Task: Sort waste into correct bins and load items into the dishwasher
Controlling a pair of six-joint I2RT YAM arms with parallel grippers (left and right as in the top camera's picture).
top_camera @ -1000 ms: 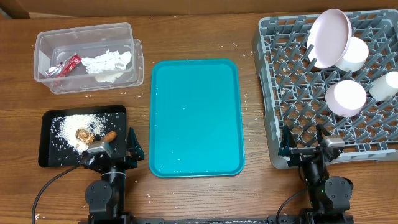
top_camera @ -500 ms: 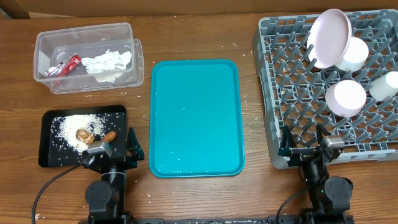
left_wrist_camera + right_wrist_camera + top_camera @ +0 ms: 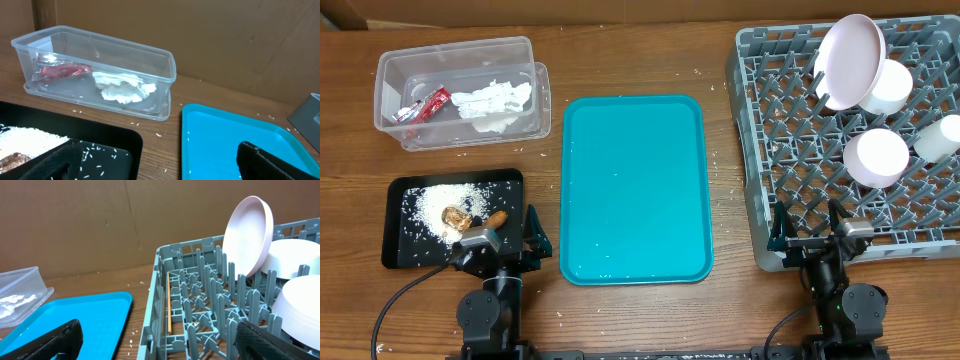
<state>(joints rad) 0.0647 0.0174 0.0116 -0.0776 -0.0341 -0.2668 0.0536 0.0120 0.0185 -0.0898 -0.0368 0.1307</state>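
Note:
The grey dishwasher rack [image 3: 790,150] stands at the right and holds a pink plate [image 3: 850,60] on edge and white cups [image 3: 877,157]; it also shows in the right wrist view [image 3: 200,295]. The clear plastic bin [image 3: 458,90] at the back left holds a red wrapper [image 3: 423,105] and a crumpled white tissue [image 3: 495,100]. The black tray [image 3: 410,190] at the front left holds rice and food scraps [image 3: 455,215]. The teal tray [image 3: 633,188] lies empty in the middle. My left gripper [image 3: 500,240] is open and empty at the front left. My right gripper [image 3: 818,240] is open and empty at the rack's front edge.
Loose rice grains lie scattered on the wooden table around the trays. A thin wooden stick [image 3: 168,312] lies inside the rack's left side. A cardboard wall runs along the back.

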